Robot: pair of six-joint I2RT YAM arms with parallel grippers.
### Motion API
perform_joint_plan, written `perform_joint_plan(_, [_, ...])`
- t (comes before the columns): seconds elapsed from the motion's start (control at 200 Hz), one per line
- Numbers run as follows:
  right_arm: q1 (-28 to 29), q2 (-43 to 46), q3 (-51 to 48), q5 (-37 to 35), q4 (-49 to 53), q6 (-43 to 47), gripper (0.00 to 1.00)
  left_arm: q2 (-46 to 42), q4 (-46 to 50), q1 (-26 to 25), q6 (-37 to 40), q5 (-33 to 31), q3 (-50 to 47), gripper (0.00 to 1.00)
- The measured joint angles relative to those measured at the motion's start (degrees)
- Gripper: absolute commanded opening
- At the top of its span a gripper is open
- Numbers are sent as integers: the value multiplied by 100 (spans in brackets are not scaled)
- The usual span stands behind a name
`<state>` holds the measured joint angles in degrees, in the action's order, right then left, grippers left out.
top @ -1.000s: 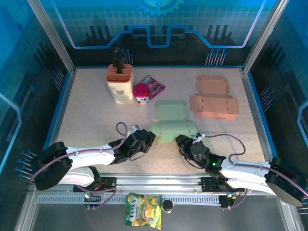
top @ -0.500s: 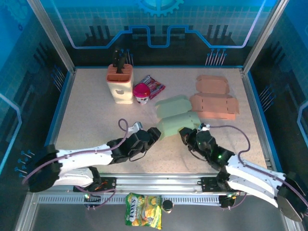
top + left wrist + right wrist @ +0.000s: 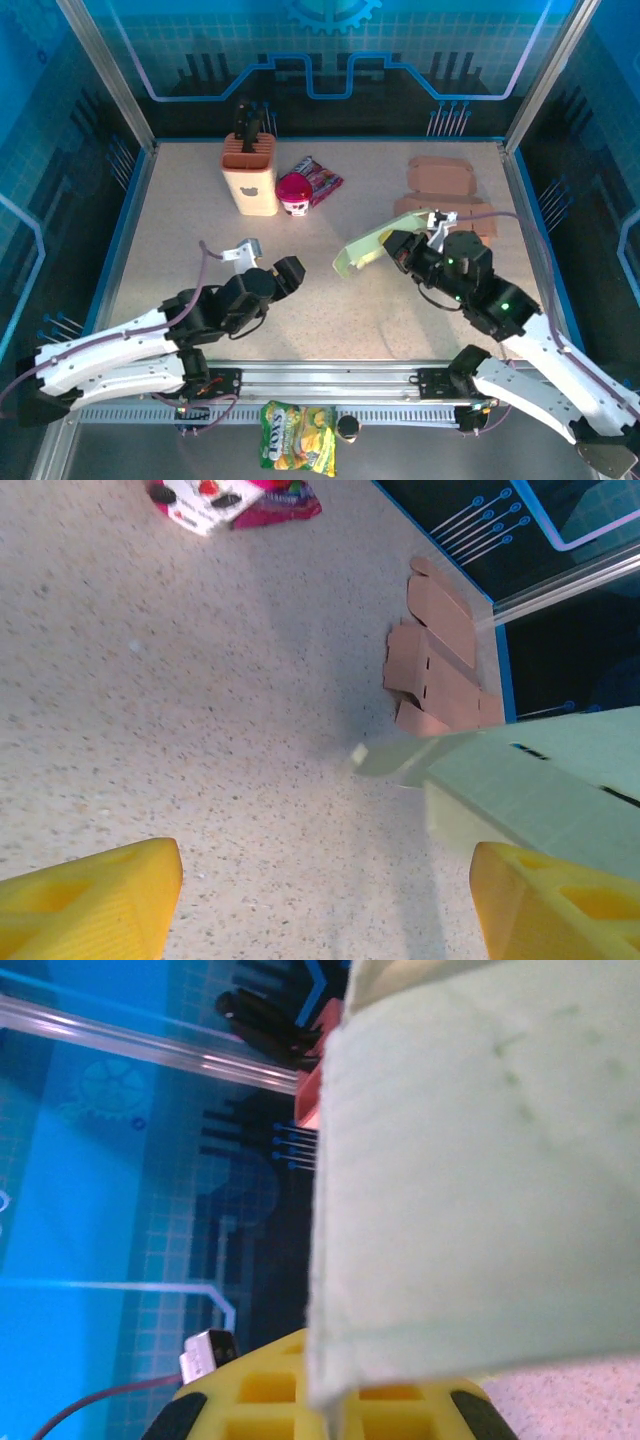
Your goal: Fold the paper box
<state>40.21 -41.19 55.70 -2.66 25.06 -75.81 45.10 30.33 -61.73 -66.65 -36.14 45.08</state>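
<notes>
The speckled table [image 3: 180, 250] carries a beige holder [image 3: 250, 182], pink cup [image 3: 293, 193] and snack packet [image 3: 322, 177] at the back, left of centre. Far right lie tan box blanks [image 3: 440, 175].

The right gripper [image 3: 397, 248] is lifting the green paper box [image 3: 360, 252] clear of the table [image 3: 190, 235], seemingly pinching its edge. The left gripper [image 3: 287, 270] is backing away leftward, its fingers now spread.

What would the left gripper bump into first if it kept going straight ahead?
Probably the green paper box, which the right gripper holds up. The left gripper points toward its low edge, though it might slip underneath; height is unclear.
</notes>
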Motion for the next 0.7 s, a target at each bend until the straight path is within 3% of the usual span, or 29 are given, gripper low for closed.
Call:
perform_joint_plan(0.17, [-7, -197, 313, 238, -70, -109, 0, -79, 297, 0, 219, -11, 155, 78])
perform_joint_plan(0.42, [-313, -1882, -461, 868, -1064, -332, 0, 131, 638, 2, 273, 9, 170, 79])
perform_joint_plan(0.7, [-461, -2562, -562, 1008, -1537, -363, 0, -188, 1010, 247, 302, 116, 168, 77])
